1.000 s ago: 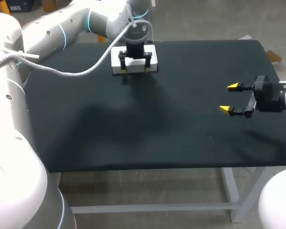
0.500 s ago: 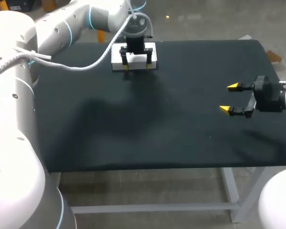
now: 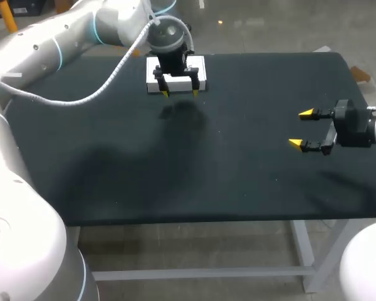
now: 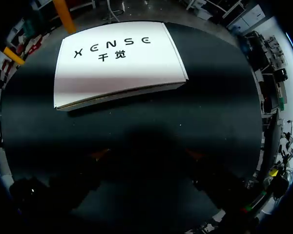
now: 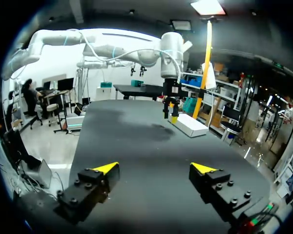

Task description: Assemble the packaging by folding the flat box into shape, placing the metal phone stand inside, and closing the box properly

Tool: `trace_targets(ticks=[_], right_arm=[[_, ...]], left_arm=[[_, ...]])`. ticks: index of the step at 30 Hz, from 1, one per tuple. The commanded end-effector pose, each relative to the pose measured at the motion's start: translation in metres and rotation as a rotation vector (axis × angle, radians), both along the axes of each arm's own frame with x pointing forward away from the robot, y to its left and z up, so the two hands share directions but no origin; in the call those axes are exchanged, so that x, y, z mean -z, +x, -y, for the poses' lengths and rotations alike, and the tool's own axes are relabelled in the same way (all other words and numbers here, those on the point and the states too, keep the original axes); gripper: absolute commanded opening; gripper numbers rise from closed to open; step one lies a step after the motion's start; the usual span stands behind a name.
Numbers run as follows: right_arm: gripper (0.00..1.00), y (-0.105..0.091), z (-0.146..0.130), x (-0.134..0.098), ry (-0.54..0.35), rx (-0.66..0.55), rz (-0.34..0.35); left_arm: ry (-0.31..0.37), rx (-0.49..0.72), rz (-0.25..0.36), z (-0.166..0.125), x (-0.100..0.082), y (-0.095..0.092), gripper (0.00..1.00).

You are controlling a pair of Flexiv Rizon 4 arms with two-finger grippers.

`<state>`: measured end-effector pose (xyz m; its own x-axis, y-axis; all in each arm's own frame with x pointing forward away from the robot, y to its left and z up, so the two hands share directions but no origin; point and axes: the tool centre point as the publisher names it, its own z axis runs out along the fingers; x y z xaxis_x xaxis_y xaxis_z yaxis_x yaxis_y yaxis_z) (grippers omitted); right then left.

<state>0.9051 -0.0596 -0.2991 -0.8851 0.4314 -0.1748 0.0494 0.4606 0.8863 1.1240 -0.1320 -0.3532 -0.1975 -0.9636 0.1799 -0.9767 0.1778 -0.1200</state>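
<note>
Where the black table (image 3: 175, 182) meets its far edge, the white box (image 3: 201, 70) lies flat with its broad lettered face up. It appears closed, with a seam running along the side nearest the robot. What it holds cannot be told, since the interior is hidden. The left gripper (image 3: 180, 93) hangs over the box's near edge, released, with its yellow-tipped fingers spread. In the left wrist view the box lies ahead of the fingers, not between them, and apart from them. The right gripper (image 3: 301, 128) is well apart from the box, at the table's right side. It is also released, its fingers wide and pointing across the table toward the middle, above bare cloth.
</note>
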Motion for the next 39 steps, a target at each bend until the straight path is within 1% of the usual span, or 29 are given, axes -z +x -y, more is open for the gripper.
trace_targets(ticks=[1,7,8,11,13,15,16,19,21,24,27,29,30,33,39], right_arm=[[1.00,-0.001,0.001,0.000,0.005,-0.003,0.004],[1.00,-0.001,0.001,0.000,0.005,-0.003,0.004],[1.00,-0.001,0.001,0.000,0.005,-0.003,0.004],[1.00,-0.001,0.001,0.000,0.005,-0.003,0.004],[1.00,-0.001,0.001,0.000,0.005,-0.003,0.004],[1.00,-0.001,0.001,0.000,0.005,-0.003,0.004],[1.00,-0.001,0.001,0.000,0.005,-0.003,0.004],[1.00,-0.001,0.001,0.000,0.005,-0.003,0.004],[1.00,-0.001,0.001,0.000,0.005,-0.003,0.004],[1.00,-0.001,0.001,0.000,0.005,-0.003,0.004],[1.00,-0.001,0.001,0.000,0.005,-0.003,0.004],[1.00,-0.001,0.001,0.000,0.005,-0.003,0.004],[1.00,-0.001,0.001,0.000,0.005,-0.003,0.004],[1.00,-0.001,0.001,0.000,0.005,-0.003,0.004],[1.00,-0.001,0.001,0.000,0.005,-0.003,0.004]], left_arm=[[-0.129,-0.050,0.426,-0.031,-0.016,-0.100,1.00],[-0.193,-0.032,0.493,-0.041,-0.019,-0.130,1.00],[-0.206,-0.029,0.519,-0.043,-0.020,-0.134,1.00],[-0.238,-0.014,0.555,-0.047,-0.020,-0.146,1.00],[-0.254,-0.023,0.576,-0.051,-0.020,-0.152,1.00],[-0.285,-0.023,0.599,-0.055,-0.020,-0.158,1.00],[-0.288,-0.024,0.602,-0.056,-0.020,-0.160,1.00],[-0.310,-0.022,0.633,-0.060,-0.021,-0.168,1.00],[-0.344,-0.014,0.651,-0.064,-0.022,-0.173,1.00],[-0.394,-0.004,0.672,-0.071,-0.024,-0.181,1.00],[-0.452,0.019,0.672,-0.077,-0.028,-0.187,1.00],[-0.469,0.037,0.676,-0.080,-0.030,-0.191,1.00],[-0.488,0.049,0.678,-0.081,-0.032,-0.193,1.00],[-0.513,0.086,0.692,-0.085,-0.033,-0.197,1.00],[-0.542,0.170,0.726,-0.090,-0.037,-0.203,1.00]])
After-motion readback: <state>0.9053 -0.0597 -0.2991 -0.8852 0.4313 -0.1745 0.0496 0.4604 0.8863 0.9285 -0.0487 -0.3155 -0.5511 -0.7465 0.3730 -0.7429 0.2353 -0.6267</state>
